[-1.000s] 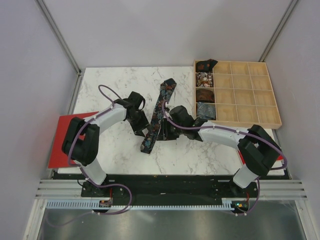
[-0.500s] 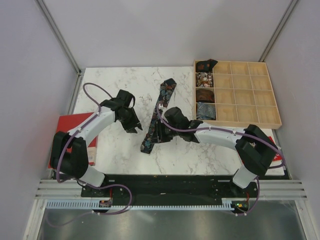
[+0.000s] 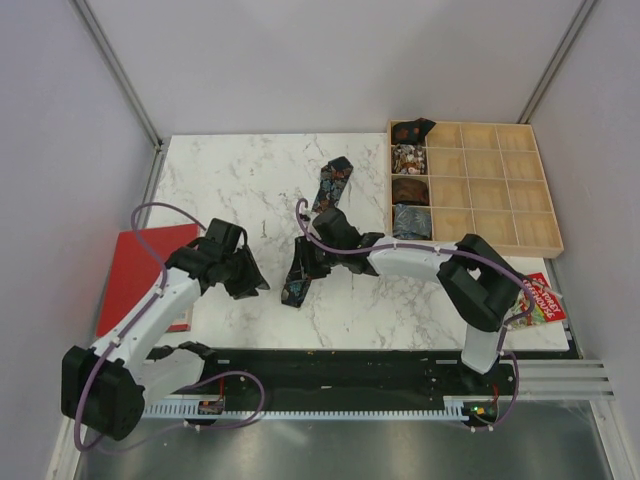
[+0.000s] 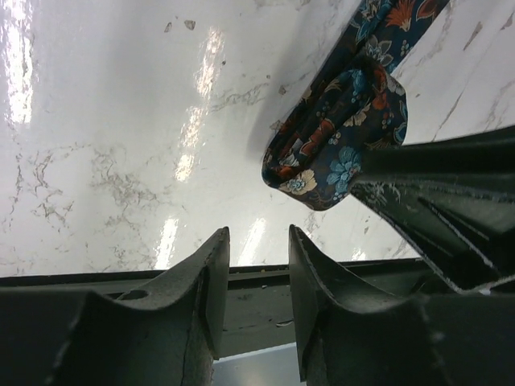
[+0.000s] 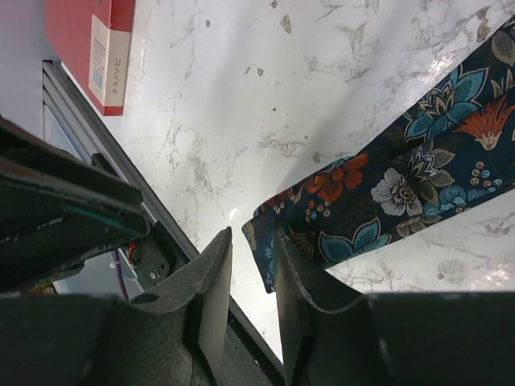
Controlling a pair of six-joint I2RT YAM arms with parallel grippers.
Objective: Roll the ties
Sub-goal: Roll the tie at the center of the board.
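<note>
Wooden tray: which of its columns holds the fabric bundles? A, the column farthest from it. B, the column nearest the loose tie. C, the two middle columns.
B: all four bundles sit in the column of the wooden tray nearest the loose tie.

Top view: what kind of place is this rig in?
Likely a lab test booth: plain white walls on metal framing, a marble-look table, and a wooden grid tray holding rolled ties.
</note>
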